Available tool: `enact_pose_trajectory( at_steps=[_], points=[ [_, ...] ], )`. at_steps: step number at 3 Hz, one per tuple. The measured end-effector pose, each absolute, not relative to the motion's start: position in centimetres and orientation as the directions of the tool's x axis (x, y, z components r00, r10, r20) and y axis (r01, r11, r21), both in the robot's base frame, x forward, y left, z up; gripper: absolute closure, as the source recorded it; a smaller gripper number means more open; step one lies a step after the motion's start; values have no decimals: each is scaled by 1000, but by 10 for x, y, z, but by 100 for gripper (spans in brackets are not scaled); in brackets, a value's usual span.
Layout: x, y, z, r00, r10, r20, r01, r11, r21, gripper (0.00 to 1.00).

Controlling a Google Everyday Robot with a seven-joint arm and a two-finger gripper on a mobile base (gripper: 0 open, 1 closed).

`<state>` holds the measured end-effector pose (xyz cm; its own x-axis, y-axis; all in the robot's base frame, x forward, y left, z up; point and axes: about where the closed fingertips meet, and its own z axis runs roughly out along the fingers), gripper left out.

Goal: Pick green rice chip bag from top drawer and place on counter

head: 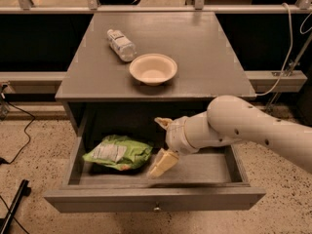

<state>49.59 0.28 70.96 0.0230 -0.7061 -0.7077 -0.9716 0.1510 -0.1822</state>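
The green rice chip bag [118,153] lies flat in the left half of the open top drawer [156,200], its white-grey label facing up. My gripper [162,143] is inside the drawer, just right of the bag. It is open and empty. One fingertip [162,164] points down near the bag's right edge, the other [163,122] sits higher by the cabinet's front edge. The white arm reaches in from the right. The counter [209,57] is the grey top above the drawer.
A clear plastic water bottle [121,45] lies on the counter at the back left. A cream bowl [153,68] stands near the counter's front middle. A metal rail runs behind the cabinet. Cables lie on the speckled floor at the left.
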Motion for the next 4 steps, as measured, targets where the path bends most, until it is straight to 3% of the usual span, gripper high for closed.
enact_pose_trajectory(
  at_steps=[4],
  points=[
    [529, 77, 649, -19, -669, -743, -970, 194, -150, 0]
  ],
)
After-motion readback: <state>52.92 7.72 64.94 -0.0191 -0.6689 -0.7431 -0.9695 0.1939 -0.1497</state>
